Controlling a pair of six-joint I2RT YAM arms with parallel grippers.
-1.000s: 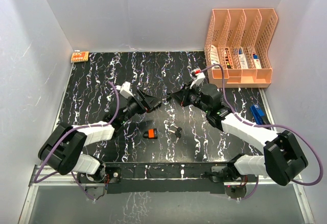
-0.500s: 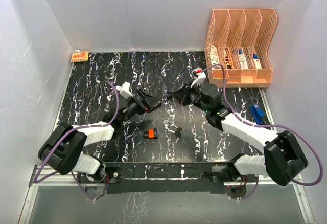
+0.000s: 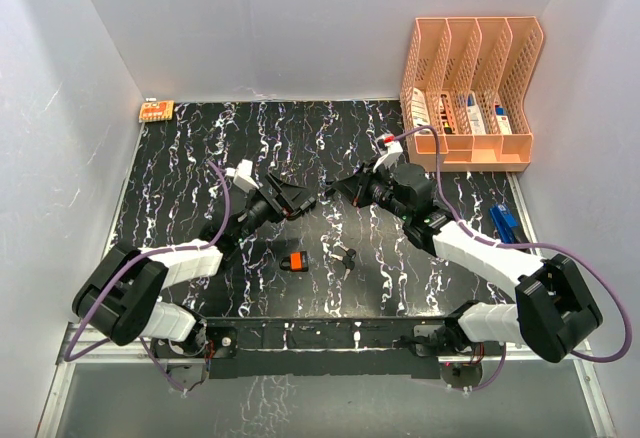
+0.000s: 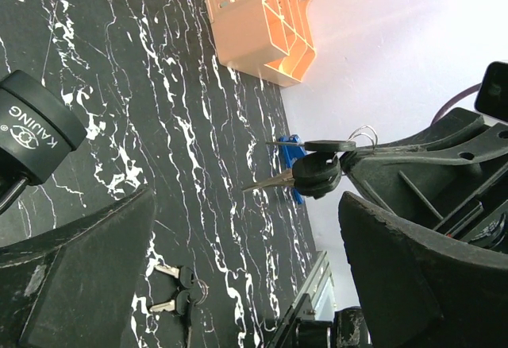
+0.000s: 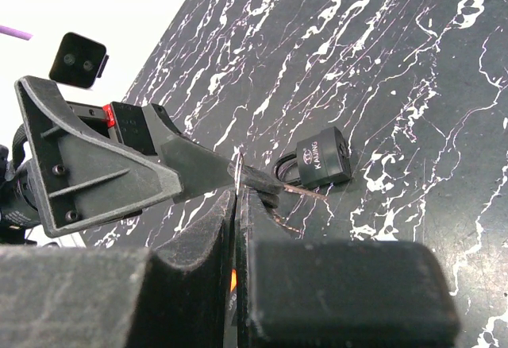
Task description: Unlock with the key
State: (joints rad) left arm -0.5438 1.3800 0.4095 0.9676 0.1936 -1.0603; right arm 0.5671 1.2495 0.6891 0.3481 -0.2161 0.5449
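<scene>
Left tool (image 3: 298, 198) gapes wide, holding nothing, just beside a black padlock (image 4: 32, 125) lying on the table (image 3: 180, 158). An orange padlock (image 3: 292, 262) lies nearer the arm bases. Right tool (image 3: 335, 189) pinches a key (image 4: 317, 175) by its head. The black padlock looks small, dense and rigid, best gripped across its body. Since a second ago, the left tool has opened slightly wider.
</scene>
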